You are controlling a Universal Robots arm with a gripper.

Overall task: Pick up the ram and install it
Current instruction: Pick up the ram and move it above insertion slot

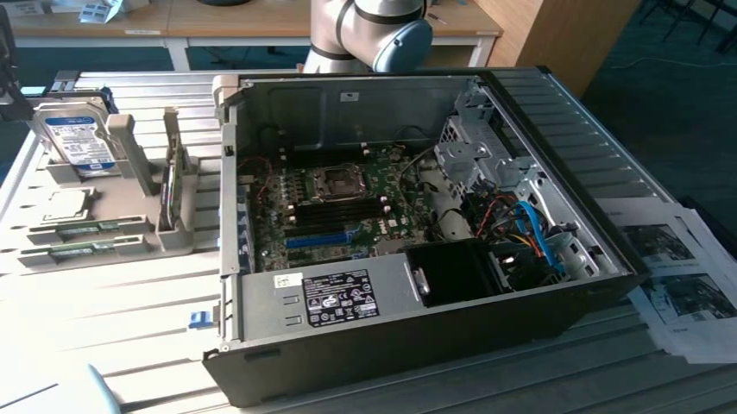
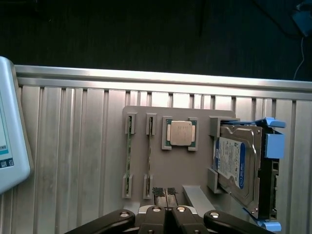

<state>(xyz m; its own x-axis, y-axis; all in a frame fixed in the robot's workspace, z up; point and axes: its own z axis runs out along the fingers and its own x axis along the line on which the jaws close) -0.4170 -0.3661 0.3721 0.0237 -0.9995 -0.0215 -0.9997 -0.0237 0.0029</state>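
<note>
Closed with its two dark fingertips pressed together and nothing between them, the gripper (image 2: 165, 191) hangs over one edge of a grey parts holder (image 2: 200, 161). Just beside the tips, the ram (image 2: 148, 155) stands on edge in its slot. A second ram stick (image 2: 128, 155) lies parallel in the next slot, with a narrow strip of bare holder between the two. Beyond the ram a square processor chip (image 2: 179, 133) sits in its recess, and a hard drive (image 2: 233, 163) stands on edge in brackets at the holder's other end. The holder rests on a ribbed aluminium table (image 2: 73, 161), with open ribbed surface around it out to the table's rail. In the exterior view the holder sits at the left, just beside an open computer case (image 1: 553, 172). Inside the case's walls the motherboard (image 1: 345, 207) lies exposed. Printed sheets (image 1: 685, 285) lie on the table at the exterior view's right.
</note>
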